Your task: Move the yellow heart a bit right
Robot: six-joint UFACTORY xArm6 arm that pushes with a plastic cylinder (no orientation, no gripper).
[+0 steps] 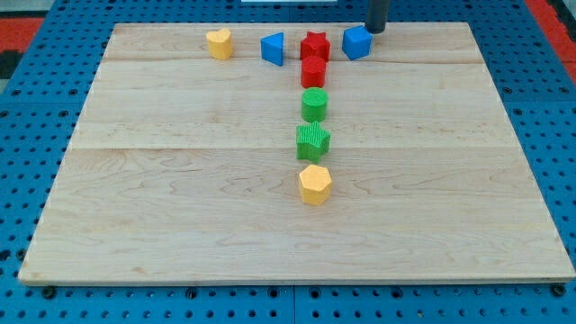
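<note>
The yellow heart (pixel 219 42) lies near the board's top edge, left of centre. My tip (pixel 373 31) rests at the top edge, just to the upper right of a blue block (pixel 356 41), and far to the right of the heart. Between the heart and the tip lie a blue triangular block (pixel 273 48) and a red star (pixel 315 44). Nothing touches the heart.
Below the red star a column runs down the view: a red cylinder (pixel 312 72), a green cylinder (pixel 314 104), a green ridged block (pixel 312 141) and a yellow hexagon-like block (pixel 315 184). The wooden board (pixel 162 198) sits on a blue pegboard.
</note>
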